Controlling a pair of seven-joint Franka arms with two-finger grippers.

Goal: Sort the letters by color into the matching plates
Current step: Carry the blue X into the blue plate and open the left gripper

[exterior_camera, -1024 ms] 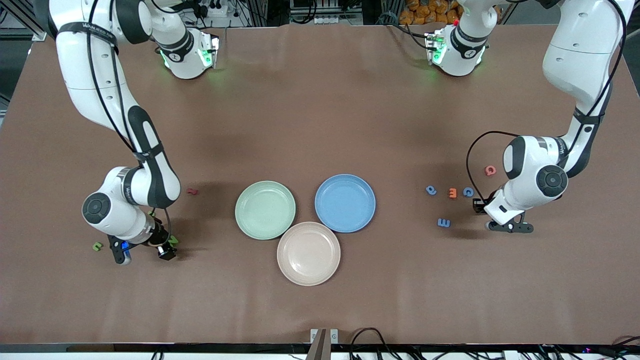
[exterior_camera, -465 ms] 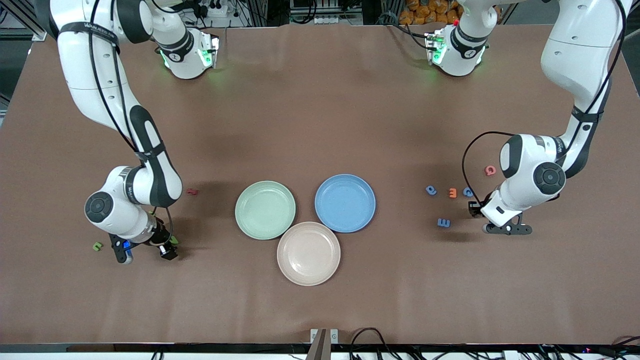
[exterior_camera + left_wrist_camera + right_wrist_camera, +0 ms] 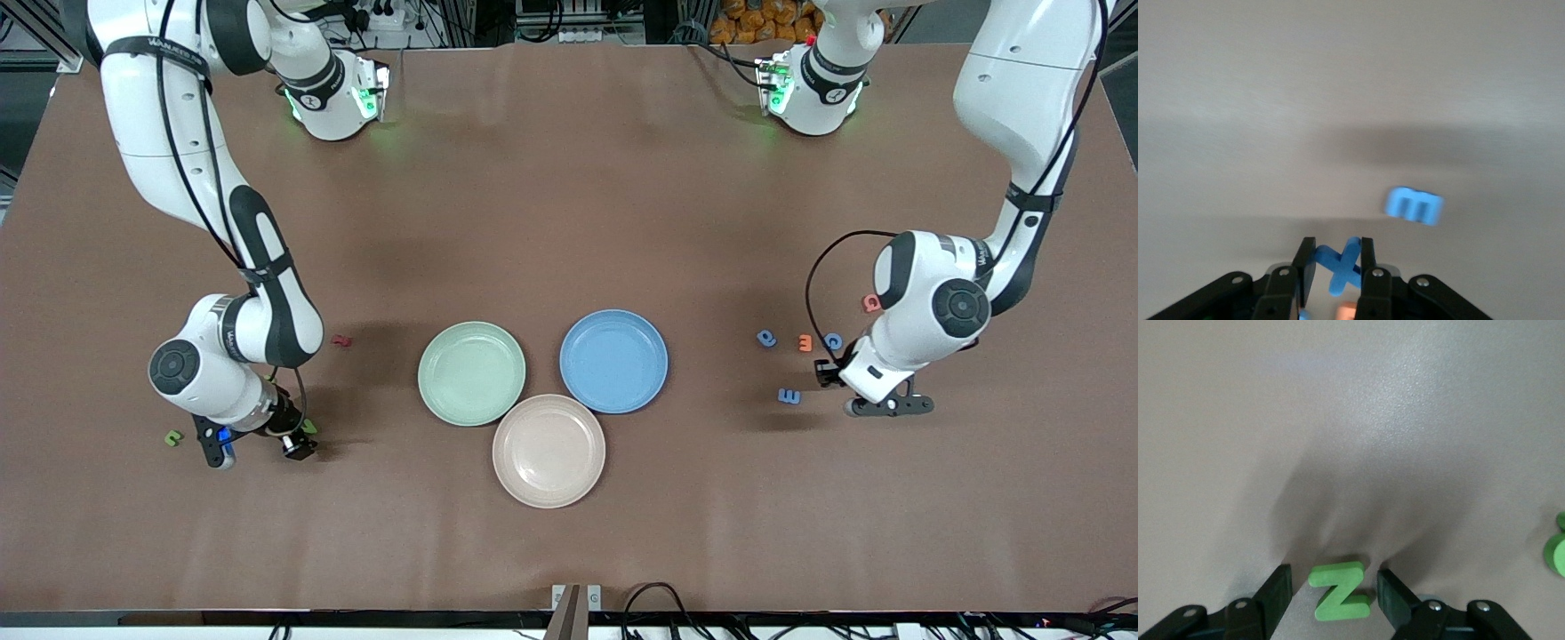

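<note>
My left gripper is shut on a blue X letter and hangs just over the table beside a blue m. In the front view that left gripper is at the left arm's end, close to the blue m. My right gripper is open and low at the table, with a green Z lying between its fingers and a gap on each side. The mint green plate and the blue plate sit side by side mid-table, both bare.
A pink plate lies nearer the camera, touching both plates. Three blue letters, an orange one and a red one lie by the left arm. Green letters and a red one lie around the right gripper.
The left arm has swung its hand a little toward the plates, keeping the blue X. The right hand has stayed almost where it was, over the green Z.
</note>
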